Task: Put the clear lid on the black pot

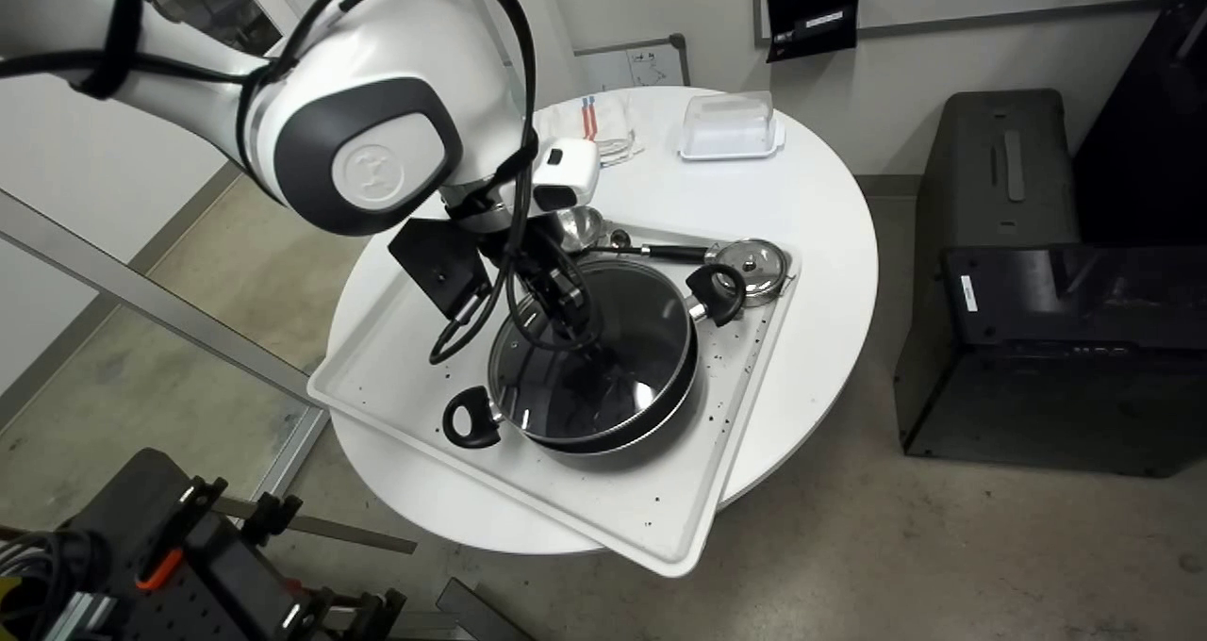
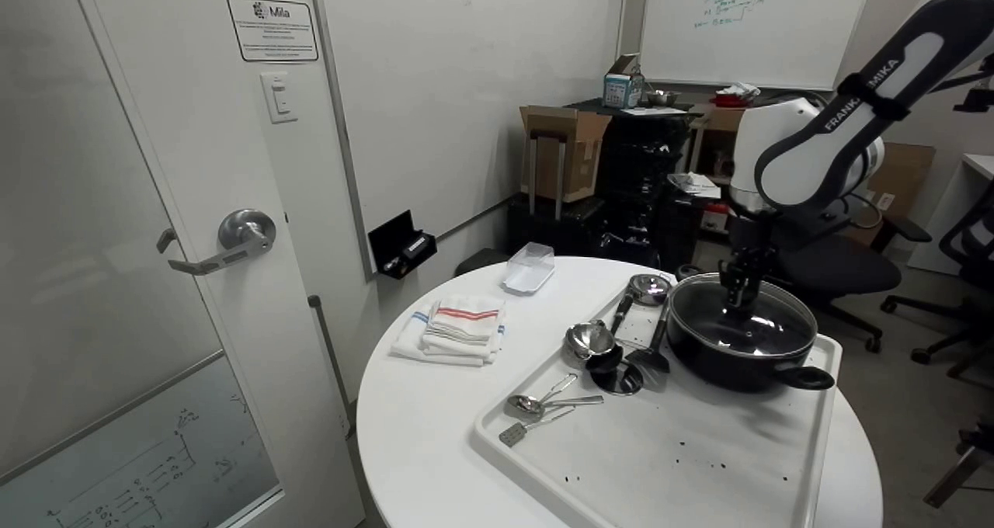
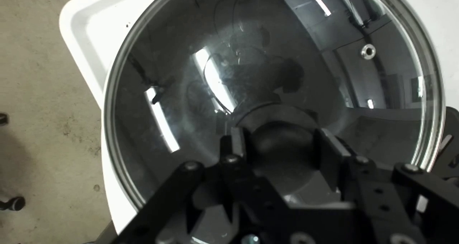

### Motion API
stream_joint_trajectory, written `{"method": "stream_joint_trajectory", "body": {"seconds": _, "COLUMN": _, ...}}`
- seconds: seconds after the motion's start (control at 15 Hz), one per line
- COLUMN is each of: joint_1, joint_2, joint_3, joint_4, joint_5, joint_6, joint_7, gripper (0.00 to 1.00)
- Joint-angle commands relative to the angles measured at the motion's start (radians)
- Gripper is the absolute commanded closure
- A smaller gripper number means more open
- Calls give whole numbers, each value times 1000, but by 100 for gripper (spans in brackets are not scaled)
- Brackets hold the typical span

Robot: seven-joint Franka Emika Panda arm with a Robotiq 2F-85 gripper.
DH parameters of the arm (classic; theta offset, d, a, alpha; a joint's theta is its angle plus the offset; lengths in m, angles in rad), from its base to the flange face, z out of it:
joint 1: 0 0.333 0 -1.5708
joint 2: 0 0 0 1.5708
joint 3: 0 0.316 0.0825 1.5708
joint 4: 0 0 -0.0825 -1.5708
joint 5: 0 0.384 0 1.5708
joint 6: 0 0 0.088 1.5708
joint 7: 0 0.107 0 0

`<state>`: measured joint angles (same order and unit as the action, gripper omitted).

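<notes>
The clear lid (image 1: 618, 306) lies over the mouth of the black pot (image 1: 674, 396), its rim close to the pot's rim. In an exterior view the lid (image 2: 699, 307) looks level on the pot (image 2: 722, 369); a small gap cannot be ruled out. My gripper (image 1: 577, 335) points down at the lid's centre, and it also shows above the lid in an exterior view (image 2: 739, 299). In the wrist view the lid (image 3: 358, 75) fills most of the picture. The gripper (image 3: 281, 143) has its fingers shut against both sides of the dark knob. The pot's inside is dimly seen through the glass.
The pot stands on a white tray (image 1: 377, 368) on a round white table (image 1: 820, 217). Metal and black utensils (image 2: 590, 342) lie beside the pot. A clear plastic box (image 2: 530, 268) and folded towels (image 2: 458, 330) are on the table outside the tray.
</notes>
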<state>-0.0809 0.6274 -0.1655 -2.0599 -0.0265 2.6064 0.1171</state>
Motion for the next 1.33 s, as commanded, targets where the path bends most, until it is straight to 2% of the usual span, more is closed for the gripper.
{"method": "stream_joint_trajectory", "body": {"seconds": 0.0, "joint_1": -23, "joint_2": 18, "joint_3": 6, "joint_4": 50, "joint_5": 14, "joint_6": -65, "joint_7": -5, "gripper": 74}}
{"method": "stream_joint_trajectory", "body": {"seconds": 0.53, "joint_1": -92, "joint_2": 47, "joint_3": 67, "joint_4": 139, "joint_5": 82, "joint_6": -224, "joint_7": -50, "gripper": 74}}
{"method": "stream_joint_trajectory", "body": {"seconds": 1.27, "joint_1": -141, "joint_2": 28, "joint_3": 96, "joint_4": 175, "joint_5": 156, "joint_6": -283, "joint_7": -102, "gripper": 74}}
